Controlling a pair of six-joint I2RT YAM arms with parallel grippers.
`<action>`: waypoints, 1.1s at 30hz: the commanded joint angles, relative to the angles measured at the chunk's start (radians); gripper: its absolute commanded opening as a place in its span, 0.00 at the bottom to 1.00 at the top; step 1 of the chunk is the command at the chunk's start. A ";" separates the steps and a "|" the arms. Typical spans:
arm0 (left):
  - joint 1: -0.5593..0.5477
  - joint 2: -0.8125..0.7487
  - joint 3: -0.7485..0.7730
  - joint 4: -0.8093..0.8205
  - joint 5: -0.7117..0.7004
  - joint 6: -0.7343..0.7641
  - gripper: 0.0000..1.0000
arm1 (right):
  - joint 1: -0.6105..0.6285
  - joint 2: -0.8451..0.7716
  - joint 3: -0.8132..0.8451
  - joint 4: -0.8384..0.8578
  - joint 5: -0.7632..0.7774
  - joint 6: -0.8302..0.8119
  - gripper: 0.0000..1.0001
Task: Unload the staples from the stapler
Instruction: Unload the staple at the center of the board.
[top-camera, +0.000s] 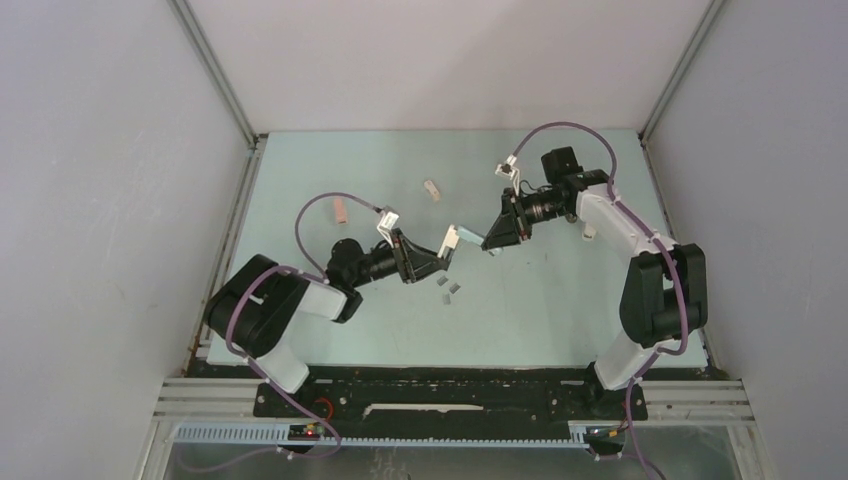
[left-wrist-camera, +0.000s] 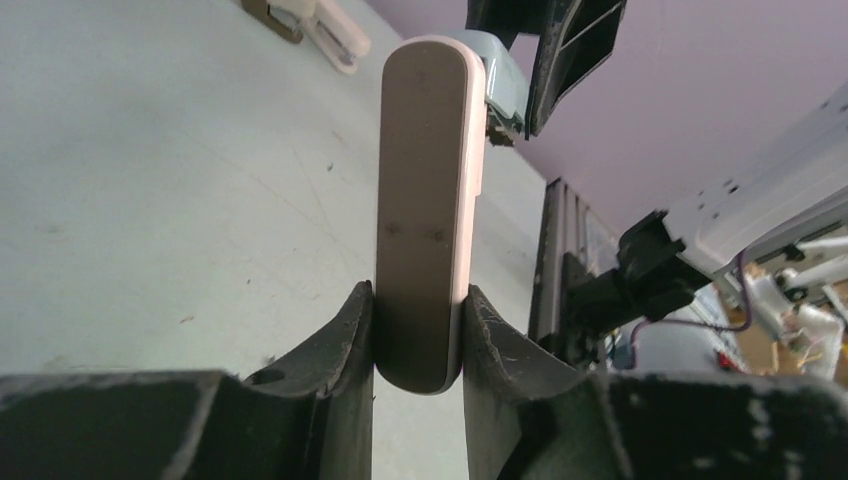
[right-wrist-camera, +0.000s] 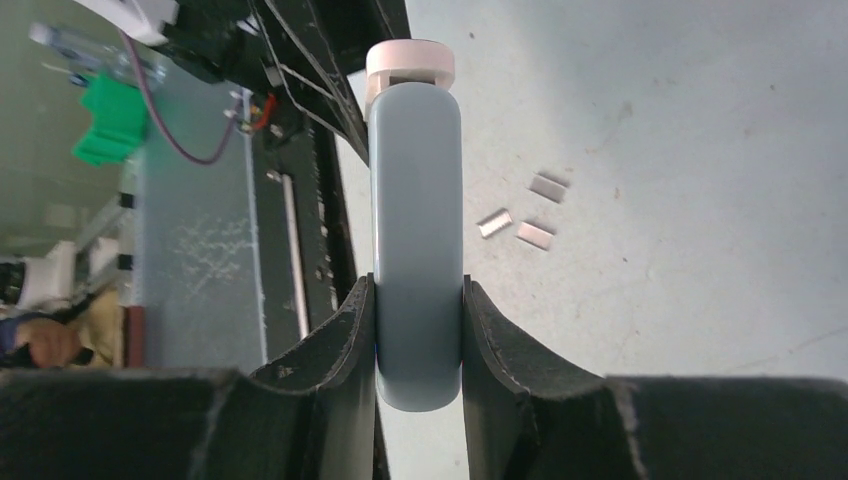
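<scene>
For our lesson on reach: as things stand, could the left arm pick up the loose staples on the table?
Probably not yet: the staples lie close, nothing covering them, but the left claw is shut on the stapler, as is the right claw.

The table (top-camera: 560, 300) is showing pale mint green, lightly flecked with dark specks. The stapler (right-wrist-camera: 415, 250) is showing dull blue-grey on one half and off-white with a pinkish edge on the other. The staples (right-wrist-camera: 535, 234) are glinting silver-grey. The left gripper (left-wrist-camera: 418, 300) and the right gripper (right-wrist-camera: 418, 295) are looking matte black, scuffed pale at the edges. The cables (top-camera: 335, 195) are showing purple, the arms (top-camera: 660, 290) black and white
</scene>
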 joint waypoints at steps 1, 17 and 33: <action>0.034 -0.054 0.078 -0.177 0.007 0.241 0.00 | 0.006 -0.045 0.008 -0.106 0.277 -0.301 0.00; -0.005 -0.282 0.247 -0.933 -0.094 0.965 0.00 | 0.073 -0.204 -0.102 -0.057 0.548 -0.469 0.00; -0.052 -0.126 0.161 -0.267 0.012 0.238 0.25 | 0.099 -0.098 -0.044 -0.085 0.121 -0.210 0.00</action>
